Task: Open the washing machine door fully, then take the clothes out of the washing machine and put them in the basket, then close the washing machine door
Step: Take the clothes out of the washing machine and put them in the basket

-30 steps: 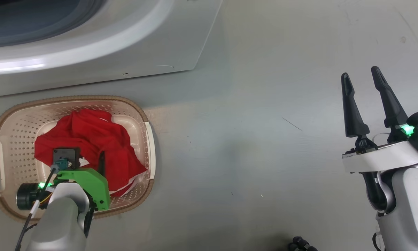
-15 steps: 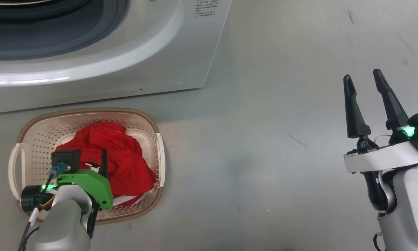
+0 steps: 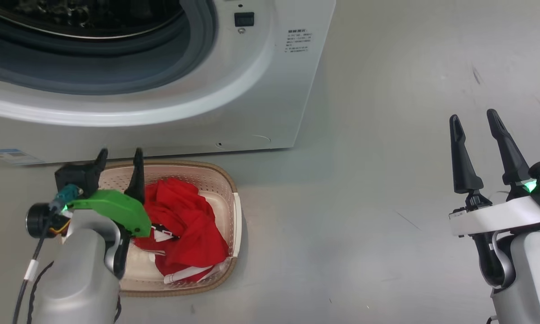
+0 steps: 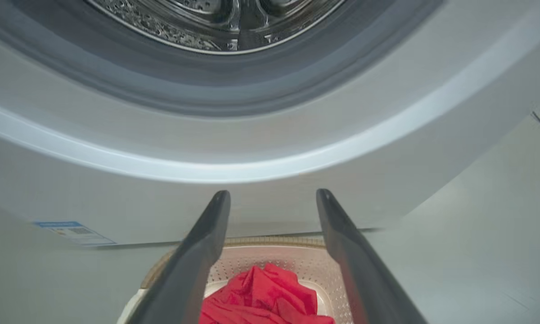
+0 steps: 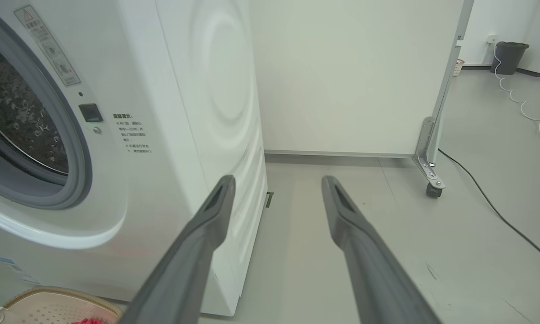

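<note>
Head view, left to right. A small blue label (image 3: 9,156) sits at the lower left of the washing machine (image 3: 261,90) front. The left gripper (image 3: 119,155) hovers above the left end of the basket (image 3: 227,182), its two dark fingers moderately parted and holding nothing. In the left wrist view they frame the basket's far rim. The basket stands on the floor (image 3: 364,202), just before the washer's lower front edge. The clothes (image 3: 189,220), a crumpled red heap with white trim, lie inside it toward its right end. Above, a grey drum seal (image 3: 198,58) rings the steel drum (image 4: 216,18). The right gripper (image 3: 473,117) is held over the floor at the right edge, well apart from the washer, fingers likewise parted and empty.
</note>
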{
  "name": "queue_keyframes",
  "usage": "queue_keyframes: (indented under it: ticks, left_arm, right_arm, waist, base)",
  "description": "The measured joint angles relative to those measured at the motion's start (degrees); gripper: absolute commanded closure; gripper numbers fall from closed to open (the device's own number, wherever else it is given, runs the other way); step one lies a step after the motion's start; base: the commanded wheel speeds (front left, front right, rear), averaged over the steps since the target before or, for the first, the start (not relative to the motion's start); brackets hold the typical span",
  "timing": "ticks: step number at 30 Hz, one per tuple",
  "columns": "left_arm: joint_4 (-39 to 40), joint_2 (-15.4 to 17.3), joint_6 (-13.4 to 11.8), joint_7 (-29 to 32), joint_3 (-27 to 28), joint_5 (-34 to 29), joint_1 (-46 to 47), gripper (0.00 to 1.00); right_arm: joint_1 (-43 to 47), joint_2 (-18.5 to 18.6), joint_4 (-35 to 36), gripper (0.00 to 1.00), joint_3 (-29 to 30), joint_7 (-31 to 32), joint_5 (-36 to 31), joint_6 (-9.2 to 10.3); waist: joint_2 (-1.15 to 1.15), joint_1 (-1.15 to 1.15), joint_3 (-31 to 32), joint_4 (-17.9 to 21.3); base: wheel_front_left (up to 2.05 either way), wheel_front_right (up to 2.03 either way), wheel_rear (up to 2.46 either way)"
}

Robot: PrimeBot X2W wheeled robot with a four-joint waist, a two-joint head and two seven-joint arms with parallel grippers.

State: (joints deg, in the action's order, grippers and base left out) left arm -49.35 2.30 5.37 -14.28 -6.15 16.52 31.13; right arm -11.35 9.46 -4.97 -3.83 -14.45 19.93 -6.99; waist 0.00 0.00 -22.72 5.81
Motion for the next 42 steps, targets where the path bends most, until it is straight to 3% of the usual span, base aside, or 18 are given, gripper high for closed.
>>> queue_keyframes:
  ticks: [12, 25, 42]
  left_arm:
    - [16.7, -0.4, 0.6, -0.2, 2.0, 0.0, -3.2, 0.0]
    - [26.7, -0.4, 1.0, -0.2, 2.5, -0.6, -13.4, 0.0]
    - [33.8, -0.4, 0.9, -0.2, 1.8, 0.8, -20.5, 0.0]
  right_arm:
    - [2.8, -0.9, -0.5, 0.0, 0.3, 0.0, -0.6, 0.0]
    - [6.3, -2.0, -0.6, 0.0, 0.9, 0.0, -0.9, 0.0]
    - [8.4, -3.0, 0.3, 0.0, 2.9, 0.0, -0.9, 0.0]
  waist:
    - [0.0, 0.0, 6.8, -4.5]
    - [0.0, 0.0, 12.7, -5.8]
    - [0.0, 0.0, 13.8, -5.1]
  base:
    - [0.0, 0.0, 0.0]
    - [0.0, 0.0, 0.0]
    - [0.0, 0.0, 0.0]
